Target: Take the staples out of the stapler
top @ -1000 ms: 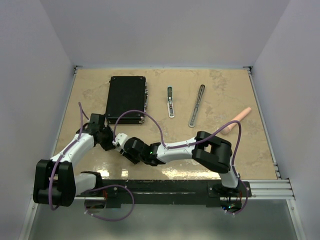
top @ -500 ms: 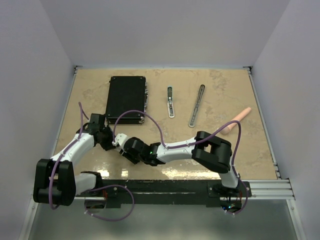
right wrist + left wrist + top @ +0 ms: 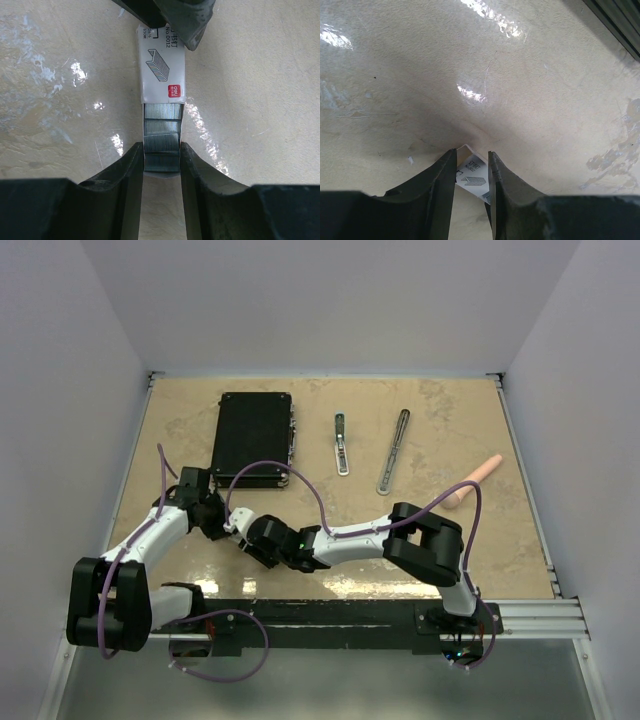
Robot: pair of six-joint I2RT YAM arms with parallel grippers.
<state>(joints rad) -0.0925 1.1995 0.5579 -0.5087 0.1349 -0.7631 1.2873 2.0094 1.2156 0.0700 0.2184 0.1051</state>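
Observation:
The stapler lies apart in two grey parts at the back: a short dark-tipped bar (image 3: 341,445) and a longer loop-ended rail (image 3: 393,452). Neither gripper is near them. My left gripper (image 3: 226,521) is shut on a small white staple box (image 3: 472,175). My right gripper (image 3: 244,531) meets it head-on near the front left. In the right wrist view my right gripper (image 3: 161,148) is shut on the silvery staples (image 3: 161,135), which stick out of the white box (image 3: 161,70). The left gripper's dark fingers (image 3: 172,17) hold the box's far end.
A flat black case (image 3: 252,438) lies at the back left, just beyond the left arm. A pink cylinder (image 3: 473,483) lies at the right. The purple cable of the right arm loops over the table's middle. Side walls close the table in.

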